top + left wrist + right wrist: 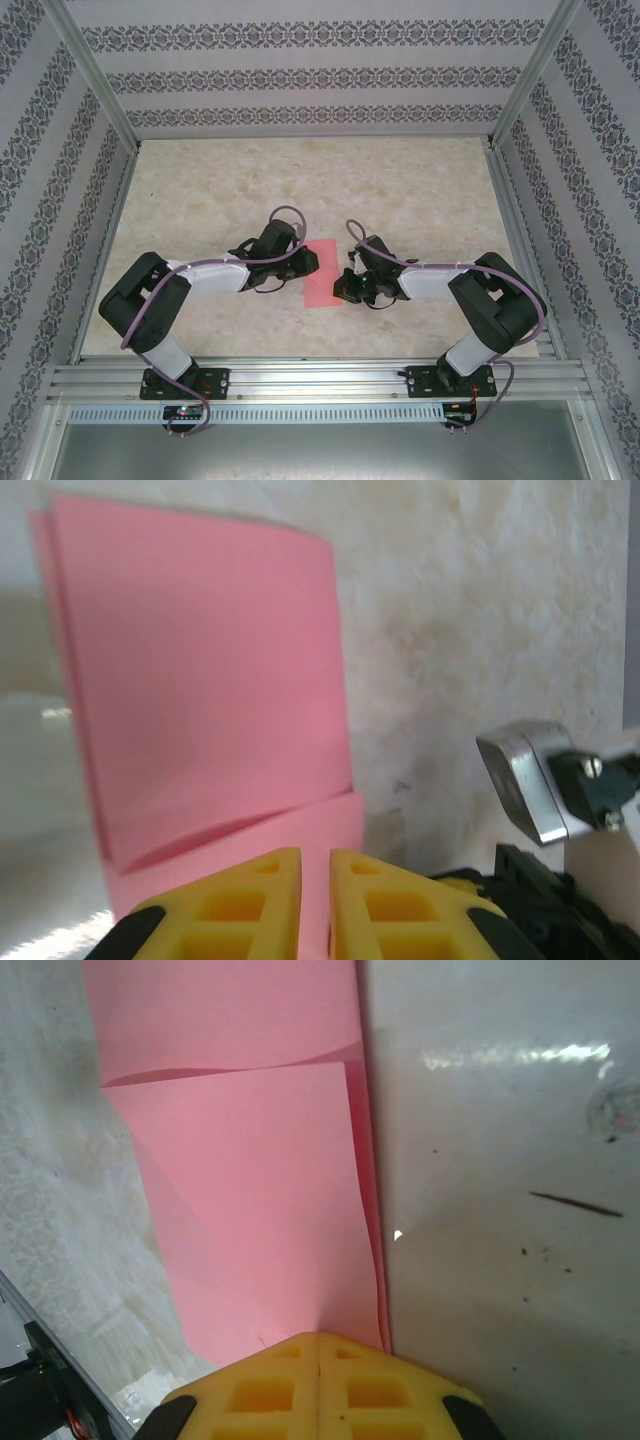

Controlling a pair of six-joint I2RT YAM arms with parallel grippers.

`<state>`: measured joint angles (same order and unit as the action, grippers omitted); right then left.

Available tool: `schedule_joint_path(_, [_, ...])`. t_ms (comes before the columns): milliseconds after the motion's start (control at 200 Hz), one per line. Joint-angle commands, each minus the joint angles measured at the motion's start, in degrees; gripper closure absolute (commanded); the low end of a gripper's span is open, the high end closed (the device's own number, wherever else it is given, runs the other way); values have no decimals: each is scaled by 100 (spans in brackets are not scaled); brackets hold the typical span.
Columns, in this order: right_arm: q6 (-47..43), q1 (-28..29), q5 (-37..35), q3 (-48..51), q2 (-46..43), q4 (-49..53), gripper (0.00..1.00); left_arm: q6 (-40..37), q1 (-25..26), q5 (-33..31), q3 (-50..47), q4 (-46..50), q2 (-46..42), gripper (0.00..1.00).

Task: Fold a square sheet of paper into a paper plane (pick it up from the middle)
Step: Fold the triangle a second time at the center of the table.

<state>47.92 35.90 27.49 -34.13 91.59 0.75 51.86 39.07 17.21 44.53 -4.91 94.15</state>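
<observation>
The sheet of paper (322, 280) lies on the table (400, 190) between the two arms, folded over on itself into a strip, not yet a plane. In the left wrist view the sheet of paper (210, 680) shows a top flap that lifts slightly off the lower layer, and the layer edges do not quite match.

The right gripper (318, 1345) has its fingers pressed together on the near end of the sheet of paper (250, 1190), which puckers into the tips. The left gripper (315, 865) shows a slim gap with pink in it; we cannot tell whether it pinches the sheet or just sits over it. In the top view, the left gripper (308, 262) and the right gripper (348, 287) sit at opposite edges.

Risks as we judge them:
- The flap springs back open if the crease is not pressed flat.
- Pulling from one end drags the thin sheet over the slick table (500, 1210) and skews the layers further.
- Both arms pulling apart could tear or crumple it.
- The grippers are close together, so they may collide.
</observation>
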Motion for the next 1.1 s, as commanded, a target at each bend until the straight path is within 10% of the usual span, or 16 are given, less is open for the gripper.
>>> schedule_joint_path(0, [-95, 34, -453, 73, 52, 696, 98, 193, 48, 271, -135, -464, 292, 84])
schedule_joint_path(575, [-99, 105, -38, -335, -727, 666, 93, 116, 66, -618, -255, 30, 646, 86])
schedule_joint_path(1094, [-79, 210, 243, -678, 837, 253, 91, 88, 66, -521, -173, 120, 763, 87])
